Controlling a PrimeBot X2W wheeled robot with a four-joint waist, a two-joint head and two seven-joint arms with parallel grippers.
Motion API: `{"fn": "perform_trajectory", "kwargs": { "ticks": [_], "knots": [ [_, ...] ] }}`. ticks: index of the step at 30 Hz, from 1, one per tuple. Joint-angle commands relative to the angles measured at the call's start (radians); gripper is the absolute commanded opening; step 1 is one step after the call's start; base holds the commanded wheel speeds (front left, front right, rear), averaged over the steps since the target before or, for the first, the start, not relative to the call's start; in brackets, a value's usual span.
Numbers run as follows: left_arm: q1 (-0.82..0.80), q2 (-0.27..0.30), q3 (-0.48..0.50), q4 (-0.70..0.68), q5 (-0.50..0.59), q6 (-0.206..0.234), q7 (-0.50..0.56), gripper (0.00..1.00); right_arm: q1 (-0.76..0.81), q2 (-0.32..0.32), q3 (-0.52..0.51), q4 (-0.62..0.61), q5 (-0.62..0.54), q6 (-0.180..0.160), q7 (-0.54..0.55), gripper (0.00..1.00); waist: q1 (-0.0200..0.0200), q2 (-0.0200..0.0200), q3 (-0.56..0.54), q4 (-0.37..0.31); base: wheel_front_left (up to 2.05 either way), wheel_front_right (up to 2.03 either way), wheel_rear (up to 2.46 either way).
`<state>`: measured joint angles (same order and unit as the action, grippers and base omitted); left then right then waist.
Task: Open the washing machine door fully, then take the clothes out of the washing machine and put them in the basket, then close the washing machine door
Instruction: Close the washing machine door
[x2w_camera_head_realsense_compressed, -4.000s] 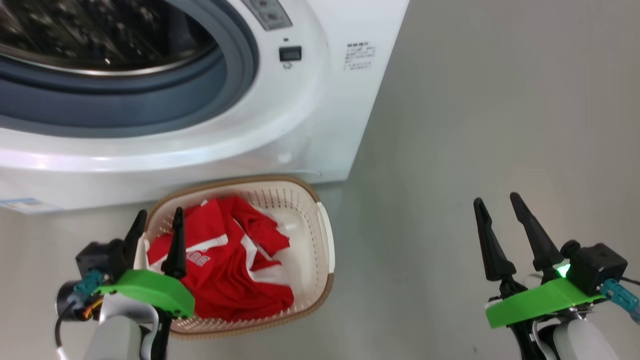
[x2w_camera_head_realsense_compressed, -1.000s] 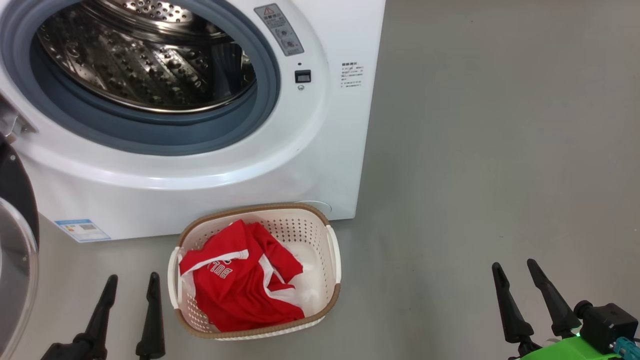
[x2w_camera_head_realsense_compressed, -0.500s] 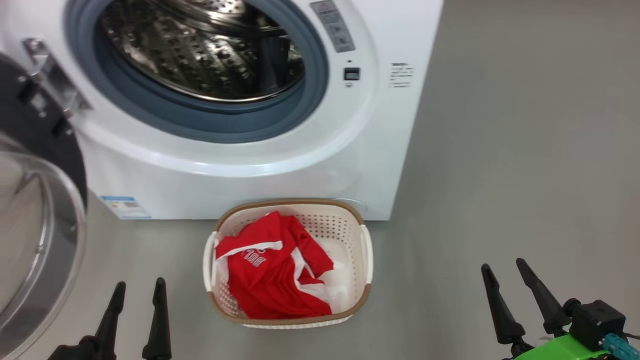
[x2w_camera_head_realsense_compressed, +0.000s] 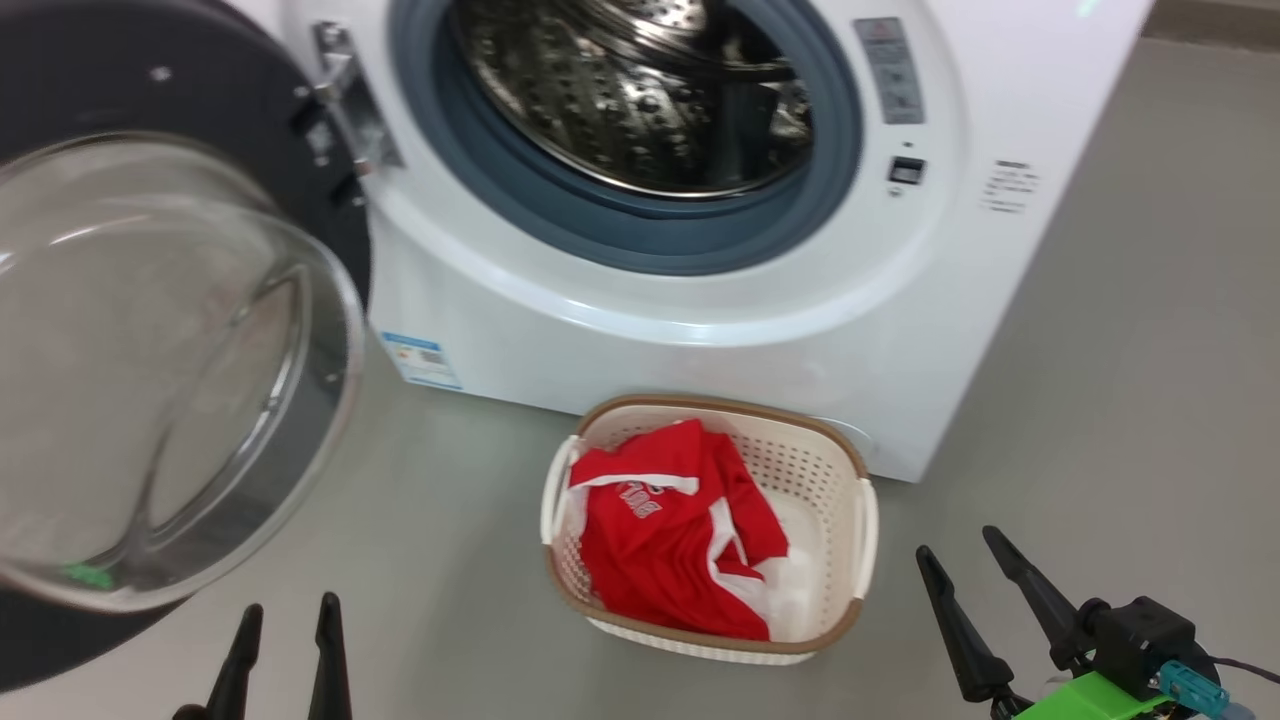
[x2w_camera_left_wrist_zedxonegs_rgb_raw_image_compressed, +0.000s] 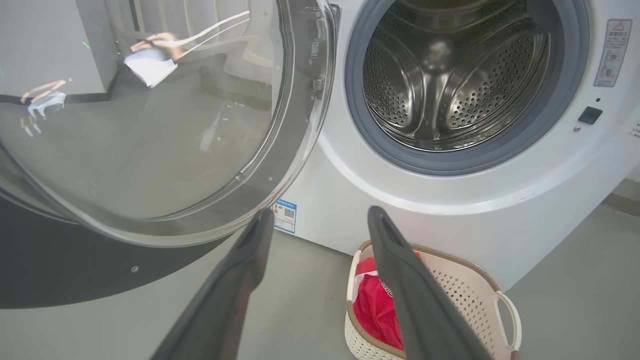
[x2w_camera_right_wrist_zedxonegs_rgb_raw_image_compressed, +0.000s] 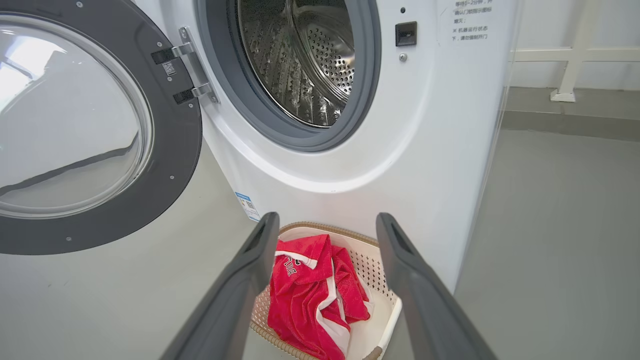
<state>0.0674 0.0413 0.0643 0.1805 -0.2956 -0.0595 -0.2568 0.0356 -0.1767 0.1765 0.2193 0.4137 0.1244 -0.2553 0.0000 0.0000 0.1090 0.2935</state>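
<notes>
The white washing machine (x2w_camera_head_realsense_compressed: 700, 340) stands with its door (x2w_camera_head_realsense_compressed: 150, 350) swung wide to the left, black rim and glass bowl facing me. Its steel drum (x2w_camera_left_wrist_zedxonegs_rgb_raw_image_compressed: 450, 75) shows bare metal. The cream basket (x2w_camera_head_realsense_compressed: 800, 470) sits on the floor against the machine's front, with the red and white clothes (x2w_camera_head_realsense_compressed: 670, 540) heaped in it. My left gripper (x2w_camera_head_realsense_compressed: 289, 606) hangs open and empty at the lower left, below the door and left of the basket. My right gripper (x2w_camera_head_realsense_compressed: 956, 545) is open and empty too, just right of the basket. Both wrist views look over the basket (x2w_camera_right_wrist_zedxonegs_rgb_raw_image_compressed: 390, 320) at the machine.
Grey floor stretches right of the machine with free room. The open door (x2w_camera_right_wrist_zedxonegs_rgb_raw_image_compressed: 75, 125) juts out over the floor at the left, close above my left fingers (x2w_camera_left_wrist_zedxonegs_rgb_raw_image_compressed: 250, 260). A blue label (x2w_camera_head_realsense_compressed: 420, 358) marks the machine's lower left corner. A white rail post (x2w_camera_right_wrist_zedxonegs_rgb_raw_image_compressed: 565, 75) stands behind.
The head camera has swung left, so machine and basket slid right and the open door came into view. Both grippers stay open; the left, over the basket four seconds ago, now sits left of it.
</notes>
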Motion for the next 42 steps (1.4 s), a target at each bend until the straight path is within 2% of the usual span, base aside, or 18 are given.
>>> {"fn": "perform_trajectory", "kwargs": {
  "ticks": [1, 8, 16, 25, 28, 29, 30, 31, 32, 39, 42],
  "knots": [
    [0.000, 0.009, 0.027, -0.022, -0.012, 0.012, -0.005, 1.00, -0.029, -0.016, 0.028, -0.017, 0.006, 0.006, -0.006, 1.00, 0.0000, 0.0000, -0.034, 0.097, 0.00, 0.00, 0.00],
    [0.036, 0.009, 0.019, -0.034, -0.046, 0.043, -0.005, 1.00, -0.027, -0.021, 0.075, -0.003, 0.016, 0.006, -0.006, 1.00, 0.0000, 0.0000, -0.058, 0.189, 0.00, 0.00, 0.00],
    [0.067, 0.009, 0.046, -0.075, -0.096, 0.083, -0.005, 1.00, -0.085, -0.026, 0.147, 0.016, 0.031, 0.006, -0.006, 1.00, 0.0000, 0.0000, -0.052, 0.204, 0.00, 0.00, 0.00],
    [0.077, 0.009, 0.051, -0.090, -0.108, 0.090, -0.005, 1.00, -0.106, -0.021, 0.164, 0.023, 0.039, 0.006, -0.006, 1.00, 0.0000, 0.0000, -0.047, 0.206, 0.00, 0.00, 0.00],
    [0.063, 0.009, 0.051, -0.089, -0.121, 0.073, -0.005, 1.00, -0.101, -0.019, 0.159, 0.023, 0.042, 0.006, -0.006, 1.00, 0.0000, 0.0000, -0.046, 0.205, 0.00, 0.00, 0.00],
    [0.058, 0.009, 0.052, -0.087, -0.123, 0.062, -0.005, 0.93, -0.098, -0.019, 0.157, 0.023, 0.042, 0.006, -0.006, 1.00, 0.0000, 0.0000, -0.047, 0.204, 0.00, 0.00, 0.00],
    [0.050, 0.009, 0.058, -0.088, -0.130, 0.052, -0.005, 0.49, -0.094, -0.018, 0.154, 0.023, 0.042, 0.006, -0.006, 1.00, 0.0000, 0.0000, -0.047, 0.203, 0.00, 0.00, 0.00],
    [0.040, 0.009, 0.069, -0.091, -0.138, 0.041, -0.005, 0.18, -0.091, -0.017, 0.149, 0.023, 0.042, 0.006, -0.006, 1.00, 0.0000, 0.0000, -0.048, 0.202, 0.00, 0.00, 0.00],
    [0.029, 0.009, 0.084, -0.098, -0.138, 0.030, -0.005, 0.00, -0.087, -0.014, 0.142, 0.022, 0.041, 0.006, -0.006, 1.00, 0.0000, 0.0000, -0.049, 0.201, 0.00, 0.00, 0.00],
    [-0.123, 0.010, 0.252, -0.242, -0.091, -0.051, -0.005, 0.00, -0.052, 0.004, 0.102, 0.008, 0.029, 0.006, -0.006, 1.00, 0.0000, 0.0000, -0.043, 0.191, 0.00, 0.00, 0.00],
    [-0.225, 0.034, 0.337, -0.283, -0.079, -0.066, -0.005, 0.00, -0.052, 0.005, 0.092, 0.001, 0.023, 0.006, -0.006, 1.00, 0.0000, 0.0000, -0.025, 0.179, 0.00, 0.00, 0.00]
  ]
}}
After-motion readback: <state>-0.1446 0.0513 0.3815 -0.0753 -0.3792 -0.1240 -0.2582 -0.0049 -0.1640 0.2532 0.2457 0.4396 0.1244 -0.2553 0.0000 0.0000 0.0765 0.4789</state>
